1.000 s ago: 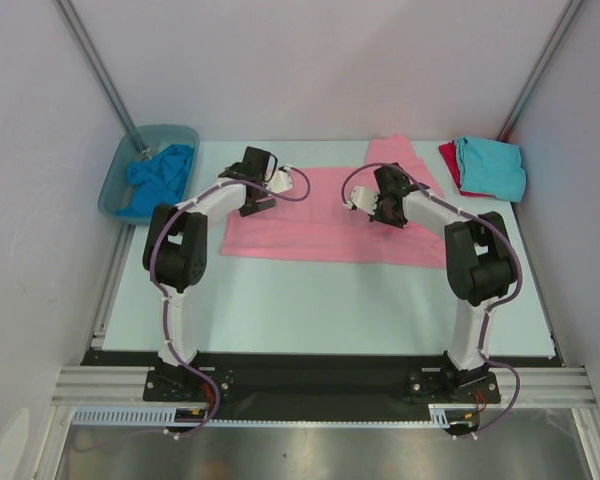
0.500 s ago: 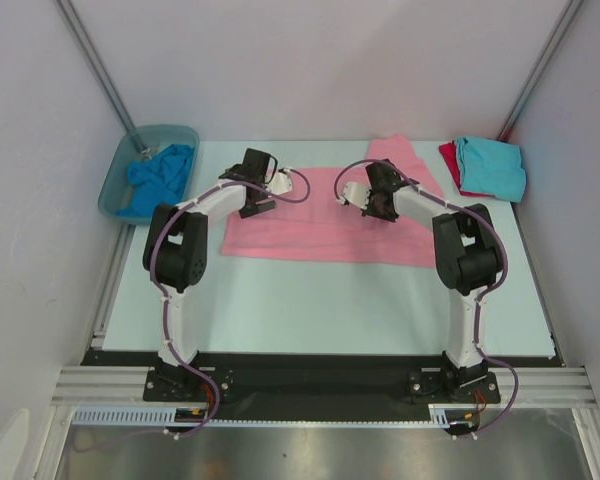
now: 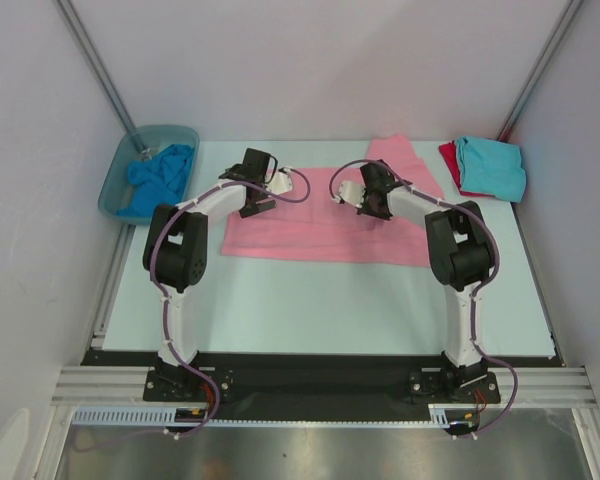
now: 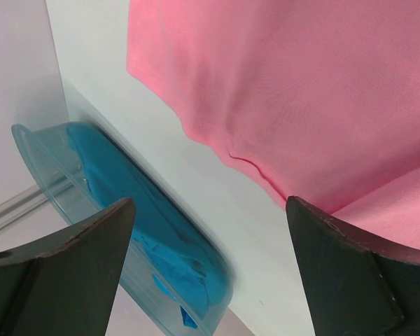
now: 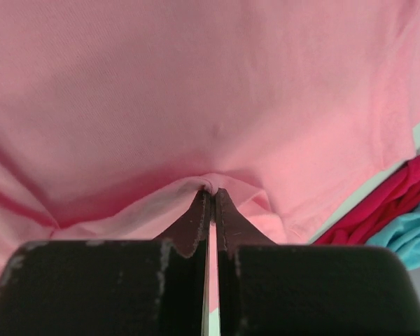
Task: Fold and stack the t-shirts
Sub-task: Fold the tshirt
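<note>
No writing, label, brand mark, number or sign can be read in any of the three views. The pink t-shirt (image 3: 310, 235) shows only plain cloth, and the plastic tub (image 3: 112, 183) bears nothing legible.

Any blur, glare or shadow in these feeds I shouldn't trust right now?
Top external: evenly lit and sharp, mild glare on the metal plate at the bottom. Left wrist: pink t-shirt crisp, tub sharp too. Right wrist: right gripper pinches the pink cloth, dark shadow under the raised fold.
</note>
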Tool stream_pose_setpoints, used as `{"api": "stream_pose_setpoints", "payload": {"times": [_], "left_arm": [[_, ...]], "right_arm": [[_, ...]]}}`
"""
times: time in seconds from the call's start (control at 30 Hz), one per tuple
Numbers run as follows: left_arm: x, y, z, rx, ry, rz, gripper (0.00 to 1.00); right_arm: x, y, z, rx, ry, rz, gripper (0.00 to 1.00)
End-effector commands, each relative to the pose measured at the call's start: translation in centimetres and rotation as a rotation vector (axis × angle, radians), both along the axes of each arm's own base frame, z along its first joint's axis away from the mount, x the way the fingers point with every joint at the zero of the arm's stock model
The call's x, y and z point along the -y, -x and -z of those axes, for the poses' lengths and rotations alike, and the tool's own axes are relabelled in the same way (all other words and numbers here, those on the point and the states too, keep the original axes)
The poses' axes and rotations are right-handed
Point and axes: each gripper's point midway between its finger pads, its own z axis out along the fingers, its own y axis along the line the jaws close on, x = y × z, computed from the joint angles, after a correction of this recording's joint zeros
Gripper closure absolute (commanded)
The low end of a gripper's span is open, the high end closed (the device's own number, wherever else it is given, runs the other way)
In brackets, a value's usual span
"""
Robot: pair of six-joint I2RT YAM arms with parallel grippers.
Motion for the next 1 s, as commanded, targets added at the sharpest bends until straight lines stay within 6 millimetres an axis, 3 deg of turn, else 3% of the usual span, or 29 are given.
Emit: {"api": "stream_pose_setpoints", "payload": {"times": [0.0, 0.13, 0.33, 0.37, 0.6, 0.87, 0.97], "left_arm": [[0.7, -0.6, -1.9, 0.055, 0.021, -0.009, 0.05], [0.9, -0.6, -1.8, 0.053, 0.019, -0.003, 0.05], [1.1, -0.6, -1.6, 0.051, 0.019, 0.001, 0.05], [1.1, -0.6, -1.7, 0.054, 0.023, 0.001, 0.05], [1.3, -0.6, -1.3, 0.046, 0.02, 0.006, 0.05], [1.5, -0.9, -1.5, 0.051, 0.017, 0.007, 0.05], [1.3, -1.0, -1.9, 0.062, 0.012, -0.002, 0.05]], "right_arm": [[-1.1, -1.8, -0.6, 0.056, -0.015, 0.008, 1.0], [-1.5, -2.2, -0.2, 0.064, -0.014, 0.008, 1.0], [-2.4, -2.9, -0.5, 0.109, -0.022, 0.012, 0.86], [-2.4, -3.1, -0.6, 0.117, -0.023, 0.015, 0.79], [-3.1, -4.3, -1.5, 0.187, -0.033, 0.027, 0.52], [-4.1, -5.9, -2.6, 0.278, -0.057, 0.067, 0.44], [-4.0, -5.6, -2.4, 0.244, -0.085, 0.102, 0.48]]}}
